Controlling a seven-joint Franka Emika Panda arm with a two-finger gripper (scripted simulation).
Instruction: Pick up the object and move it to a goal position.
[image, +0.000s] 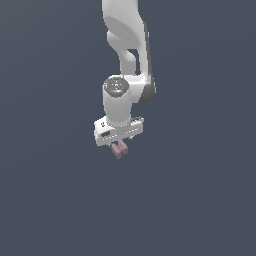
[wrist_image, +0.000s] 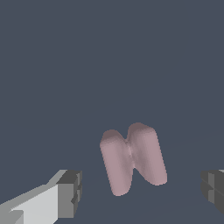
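Note:
The object (wrist_image: 132, 159) is a small dusty-pink piece of two stubby rounded blocks joined side by side. In the wrist view it lies between my two dark fingertips (wrist_image: 70, 192), with a clear gap on each side, so neither pad touches it. My gripper (wrist_image: 142, 191) is open and straddles it. In the exterior view the white gripper (image: 119, 143) hangs straight down from the arm, and the pink object (image: 120, 149) shows just under the hand. The fingers themselves are hard to make out there.
A plain dark grey-blue surface (image: 200, 200) fills both views. Nothing else shows on it, and no goal marker is visible.

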